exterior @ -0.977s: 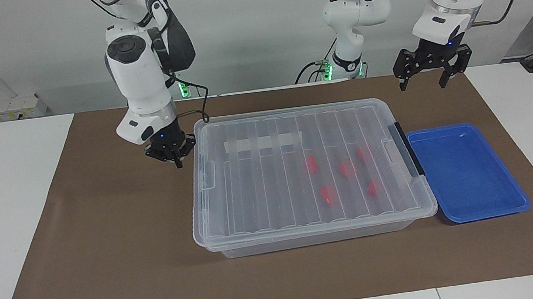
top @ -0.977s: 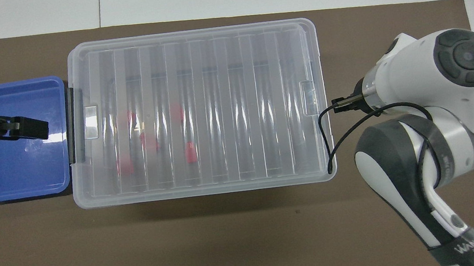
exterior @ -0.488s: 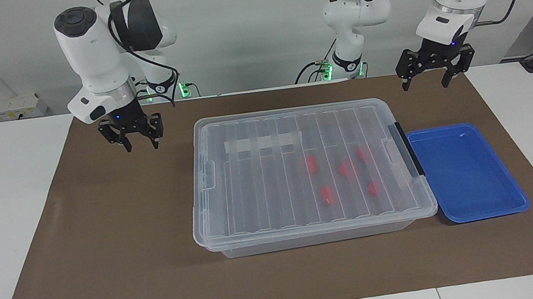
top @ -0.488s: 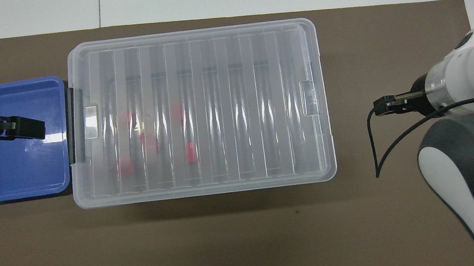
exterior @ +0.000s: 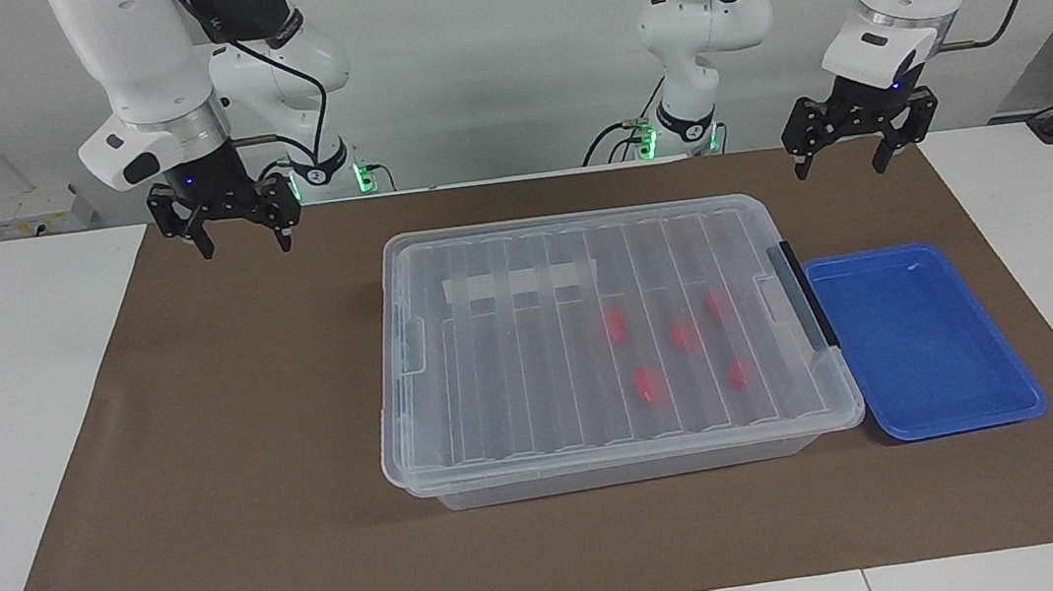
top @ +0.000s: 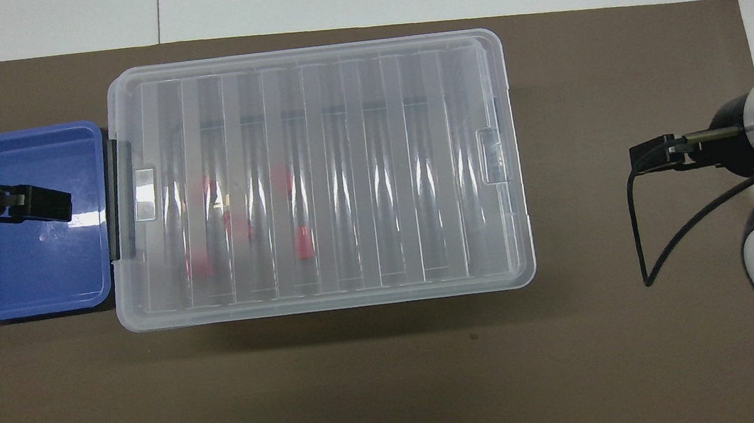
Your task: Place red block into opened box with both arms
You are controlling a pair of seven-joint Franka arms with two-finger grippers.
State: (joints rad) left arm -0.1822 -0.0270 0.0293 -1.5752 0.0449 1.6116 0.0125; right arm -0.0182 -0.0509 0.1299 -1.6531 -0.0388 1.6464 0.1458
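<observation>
Presently, the right gripper (exterior: 240, 237) hangs with fingers spread and empty over the brown mat (exterior: 237, 447) toward the right arm's end, well apart from the box (exterior: 623, 443). Lid (exterior: 514, 356) sits on the box; five red blocks (exterior: 615, 325) lie inside, toward the left arm's end. Blue tray (exterior: 938, 422) adjoins it. Left gripper (exterior: 854, 161), spread and empty, hangs over the tray.
</observation>
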